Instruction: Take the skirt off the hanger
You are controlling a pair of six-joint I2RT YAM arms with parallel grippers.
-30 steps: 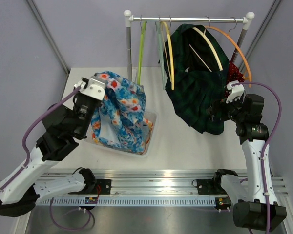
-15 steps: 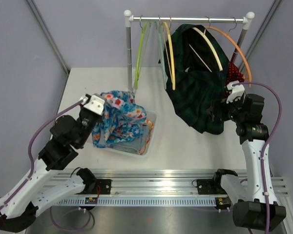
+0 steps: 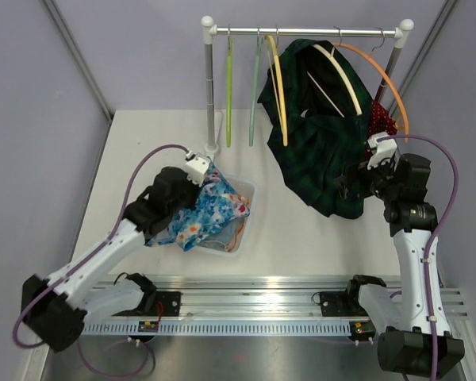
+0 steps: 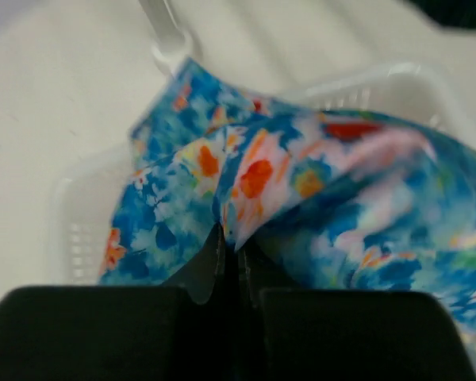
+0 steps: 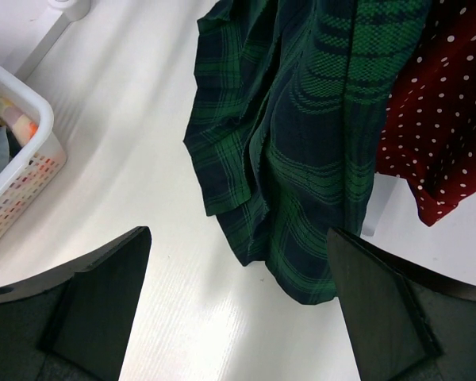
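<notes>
Since the earlier frame my left arm has swung down and inward, so the floral skirt [image 3: 206, 210] that hung high now sits bunched in the basket [image 3: 249, 189], and the swaying green hanger [image 3: 228, 87] has settled straight. Working down by size: the rack [image 3: 301, 32] stands at the far side of the counter [image 3: 293, 230], putting every hanger within both arms' reach. The plaid garment [image 3: 317, 151] drapes from its hangers to just above the surface, with a red dotted garment [image 3: 383, 123] tucked behind it. The skirt is off its hanger and heaped over the basket's near-left part, a sensible drop spot just below the rail. The right claw [image 3: 357, 181] is spread with nothing in it, facing the plaid hem, which I judge is simply a waiting pose. The left claw [image 4: 230, 254] is pressed together on 1 fold of the skirt, so only the release seems left. The counter is plain white and matte; grey-lilac walls close it in on 3 sides.
</notes>
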